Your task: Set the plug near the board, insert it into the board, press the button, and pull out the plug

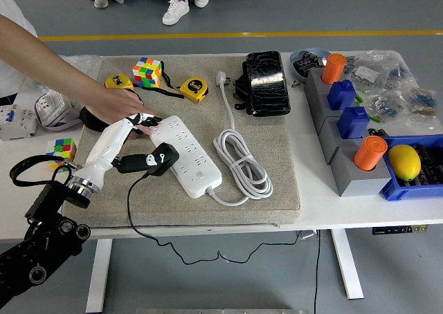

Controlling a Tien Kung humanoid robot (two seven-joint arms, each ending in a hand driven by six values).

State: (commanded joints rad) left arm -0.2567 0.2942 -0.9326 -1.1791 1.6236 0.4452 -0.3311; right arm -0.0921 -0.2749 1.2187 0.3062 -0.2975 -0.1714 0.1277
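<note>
**Plug lies at the board's left edge, against the robot's thumb**

The black plug [156,159] rests on the grey mat [277,189], touching or almost touching the left long edge of the white power board [190,155], near its middle. Its cable [135,210] runs from it toward the near edge of the tabletop [325,214] and hangs down there. The long axis of the plug points roughly across the board, from lower left to upper right, while the board itself lies diagonally, from the far left toward the near right.

The left hand [135,124] has its open fingers at the far left corner of the board, further from the robot than the plug and a little to the left of it. Its fingers look relaxed and they hold nothing; only the thumb touches the plug. A person's hand [114,106] lies flat just behind it and seems to touch that corner of the board, perhaps to keep it steady. The right arm does not show.

In my judgement the plug is not seated in a socket, because it sits at the edge and not over the sockets. The left hand is the only one near, and its thumb is already at the plug, so only the open fingers need to close down toward it.
</note>
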